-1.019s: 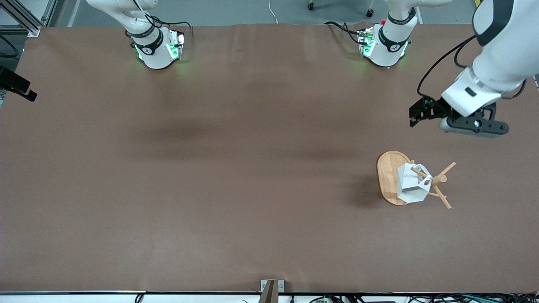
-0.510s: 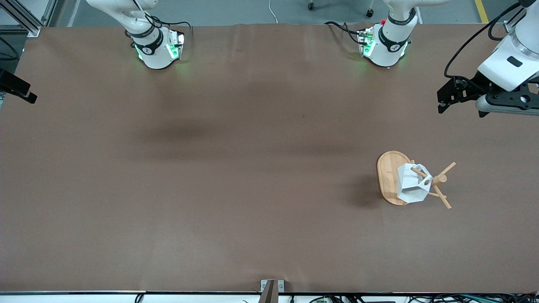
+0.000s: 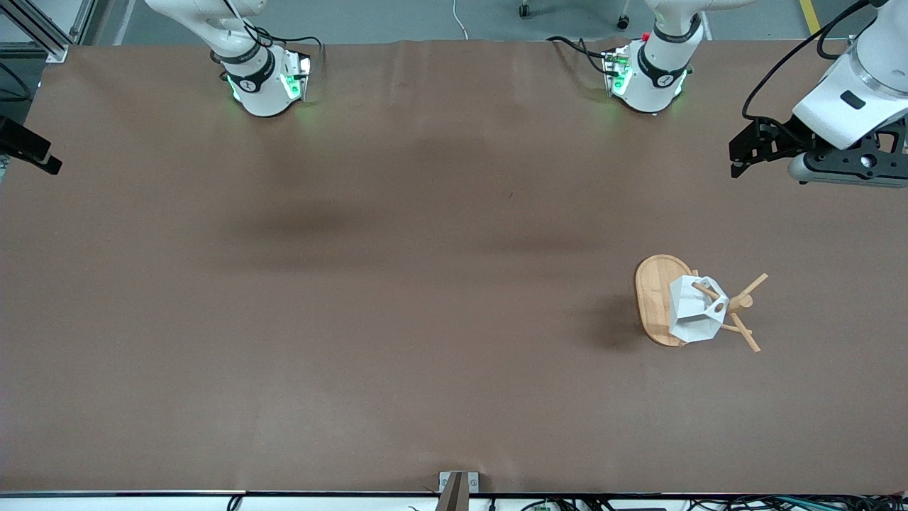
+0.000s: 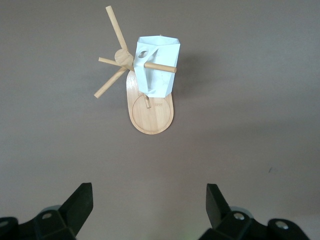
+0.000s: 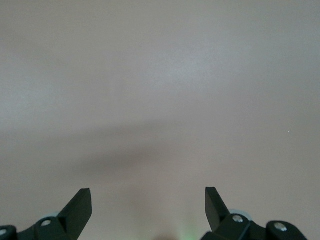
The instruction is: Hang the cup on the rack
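The white faceted cup hangs on the bamboo rack, its handle against the central post and one peg sticking out over its rim. The left wrist view shows the cup on that peg above the oval base. My left gripper is up in the air toward the left arm's end of the table, well apart from the rack, open and empty. My right gripper is open over bare table with nothing between its fingers.
Both arm bases stand along the table edge farthest from the front camera. Brown table surface spreads wide around the rack. A small metal bracket sits at the edge nearest the front camera.
My left gripper has drawn away from the rack, toward the left arm's end of the table and up, and has since nearly stopped. Cup and rack have not moved.
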